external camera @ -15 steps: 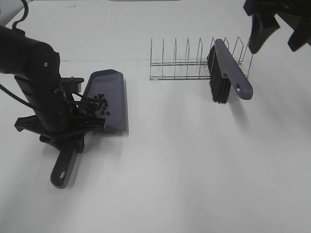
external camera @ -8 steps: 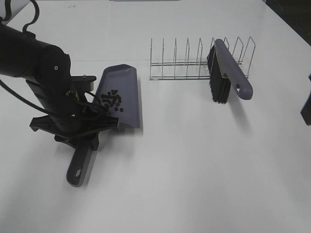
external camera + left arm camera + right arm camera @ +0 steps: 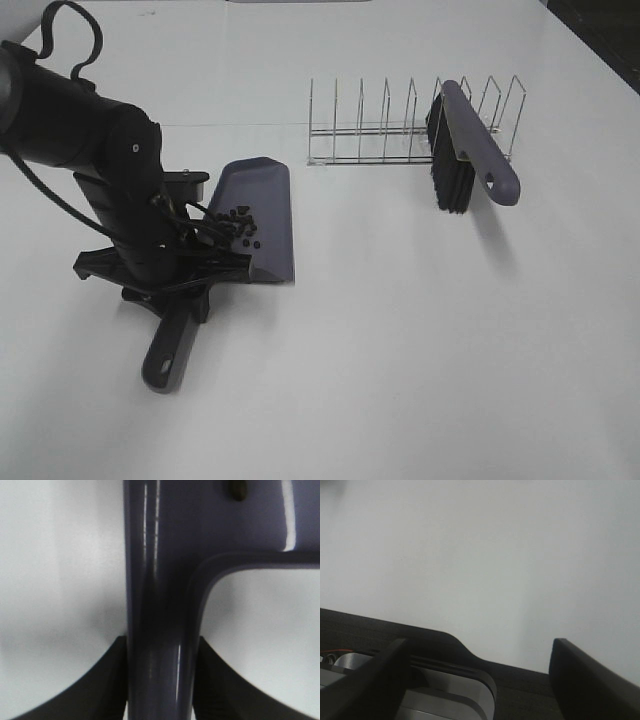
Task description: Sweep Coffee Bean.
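Shifted nearer the wire rack (image 3: 410, 125), the dustpan (image 3: 262, 215) with coffee beans (image 3: 235, 222) is clamped at its handle by the left gripper (image 3: 170, 275); the right gripper (image 3: 480, 672) is seen spread apart, empty.

Glossy purple-grey plastic dustpan (image 3: 262, 215), thin shiny metal wire rack (image 3: 400, 125), matt white table (image 3: 420, 340)
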